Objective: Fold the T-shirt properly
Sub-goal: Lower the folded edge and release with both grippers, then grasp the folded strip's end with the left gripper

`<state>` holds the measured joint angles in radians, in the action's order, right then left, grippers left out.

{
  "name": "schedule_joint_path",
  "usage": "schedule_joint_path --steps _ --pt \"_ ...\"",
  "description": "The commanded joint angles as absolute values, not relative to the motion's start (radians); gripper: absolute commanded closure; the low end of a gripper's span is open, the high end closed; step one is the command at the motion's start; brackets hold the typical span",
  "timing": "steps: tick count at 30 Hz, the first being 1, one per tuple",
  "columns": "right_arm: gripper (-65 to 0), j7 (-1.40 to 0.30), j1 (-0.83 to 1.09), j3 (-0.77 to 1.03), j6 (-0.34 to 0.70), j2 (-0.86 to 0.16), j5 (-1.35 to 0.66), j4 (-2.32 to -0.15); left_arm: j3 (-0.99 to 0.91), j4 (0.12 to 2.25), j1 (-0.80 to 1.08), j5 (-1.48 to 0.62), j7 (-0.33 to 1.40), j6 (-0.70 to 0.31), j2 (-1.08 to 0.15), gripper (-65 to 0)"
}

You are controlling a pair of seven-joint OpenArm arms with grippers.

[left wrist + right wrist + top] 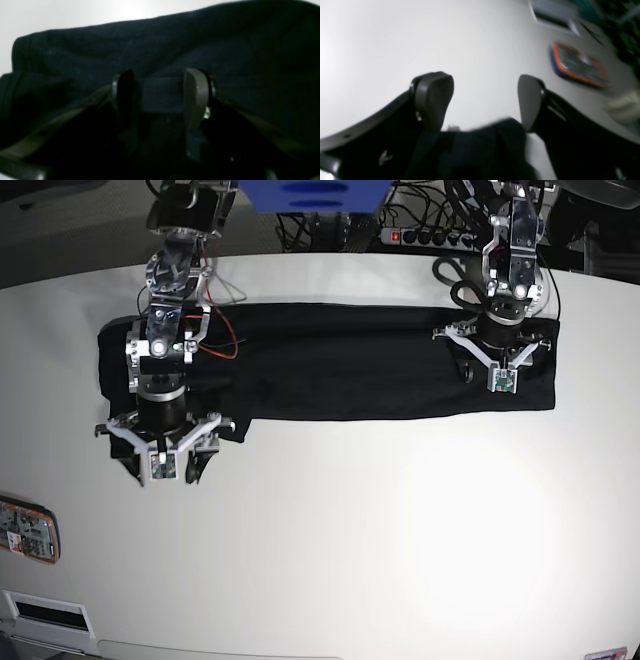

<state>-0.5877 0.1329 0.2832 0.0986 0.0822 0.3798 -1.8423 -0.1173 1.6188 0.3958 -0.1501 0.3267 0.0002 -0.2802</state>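
Both arms reach down from the far edge, wrists bent so the pincers point downward at a slant. The left pincer (160, 95) hangs with its jaws parted (a clear gap shows between the pads). The right pincer (485, 100) also hangs spread wide, nothing pinched between its two dark pads (433, 100).

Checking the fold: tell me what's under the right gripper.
Under the right gripper lies a corner of the black T-shirt, on the white table. Whatever that cloth covers cannot be seen.
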Motion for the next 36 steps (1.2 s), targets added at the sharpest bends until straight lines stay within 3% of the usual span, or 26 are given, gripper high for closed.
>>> schedule_joint_path --steps 1,8,14,22,32,36 --pt "-42.2 -0.601 0.145 0.311 0.085 0.058 0.372 -1.827 -0.119 1.572 0.381 -0.127 0.400 0.010 -0.288 -31.0" --pt "-42.2 -0.598 0.148 0.346 0.085 0.048 0.332 -1.807 -0.110 1.285 0.226 -0.119 0.343 0.010 -0.297 -31.0" --pt "-42.2 -0.602 0.196 0.344 0.085 0.048 0.332 -1.833 -0.111 1.239 0.193 -0.119 0.292 0.012 -0.331 -31.0" --pt "-42.2 -0.582 0.203 0.343 0.085 0.048 0.331 -1.913 -0.114 1.428 0.234 -0.128 0.289 0.012 -0.348 -31.6" --pt "-42.3 -0.338 0.298 0.197 0.087 0.048 0.334 -1.923 -0.265 1.725 0.234 -0.150 0.294 0.010 -0.346 -31.6" --pt "-42.3 -0.237 0.328 0.093 0.087 0.036 0.334 -1.945 -0.343 1.886 0.260 -0.263 0.463 0.007 -0.414 -36.3"
